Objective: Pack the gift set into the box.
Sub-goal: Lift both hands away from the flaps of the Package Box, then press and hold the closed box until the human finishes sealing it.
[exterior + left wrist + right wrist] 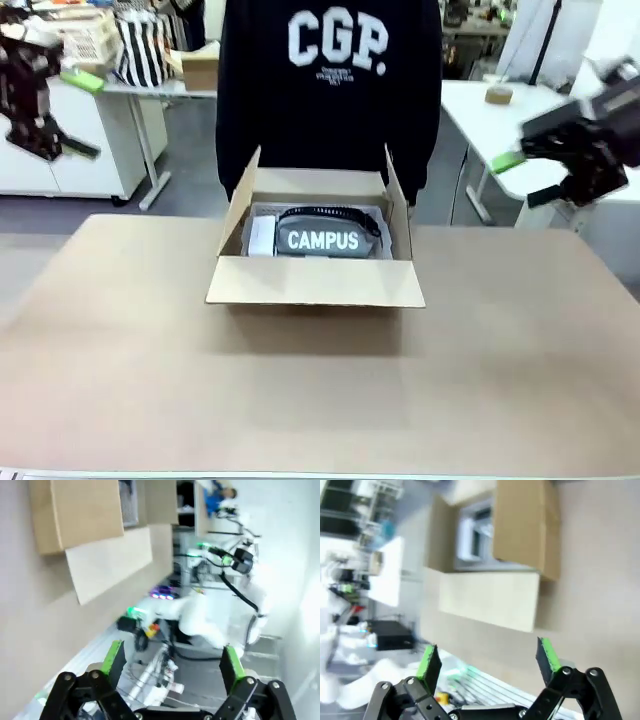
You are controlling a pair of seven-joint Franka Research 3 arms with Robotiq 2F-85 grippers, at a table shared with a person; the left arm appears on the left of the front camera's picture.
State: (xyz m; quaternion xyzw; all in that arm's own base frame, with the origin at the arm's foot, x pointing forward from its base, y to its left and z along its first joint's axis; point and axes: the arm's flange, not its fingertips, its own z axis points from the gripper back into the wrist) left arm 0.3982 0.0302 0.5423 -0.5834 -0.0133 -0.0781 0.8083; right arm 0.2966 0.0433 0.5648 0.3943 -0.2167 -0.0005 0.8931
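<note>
A dark grey pouch with white "CAMPUS" lettering and a black strap [322, 240] is seen lying inside a large brown corrugated cardboard carton [315, 282], with a small pale flat box [261, 236] tucked just beside its left end. The carton, flaps open, is set toward the far edge of the tan table [150, 350], before a person in a dark sweatshirt [330, 100]. The left gripper [172, 662] and the right gripper [490, 657] are pictured well apart from the carton, jaws released and empty.

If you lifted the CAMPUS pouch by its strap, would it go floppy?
Probably a bit. The pouch looks like soft fabric, so it would likely sag. Its thin strap lies loose on top, so it may swing.
</note>
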